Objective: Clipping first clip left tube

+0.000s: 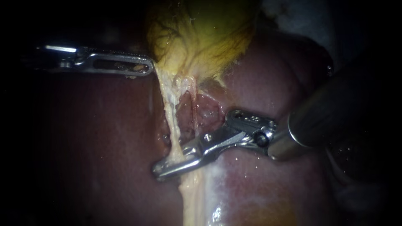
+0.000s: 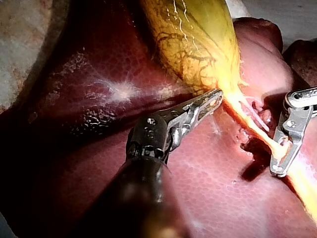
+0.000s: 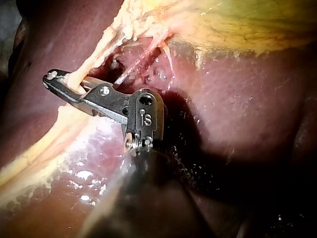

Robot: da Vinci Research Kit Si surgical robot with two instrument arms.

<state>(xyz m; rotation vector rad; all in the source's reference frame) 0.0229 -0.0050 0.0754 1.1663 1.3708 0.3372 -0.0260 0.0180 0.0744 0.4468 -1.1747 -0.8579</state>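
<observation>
Right instrument (image 1: 162, 166): nearest; shaft enters from the right, below the gallbladder (image 1: 201, 33); claw clenched across the left tube (image 1: 169, 117).
Left tube: pale strand running down from the gallbladder's lower edge; gripped well below the gallbladder.
Thinner tube (image 1: 194, 109): just right of the left tube, below the gallbladder, clear of both claws.
Left instrument (image 1: 147, 67): claw clenched on the gallbladder's lower left edge.
Liver (image 1: 104, 146): dark red, beneath and around the gallbladder.

Yellow-green gallbladder (image 1: 201, 33) (dark branching lines), mottled dark red liver (image 1: 104, 146), cream left tube (image 1: 169, 113)
</observation>
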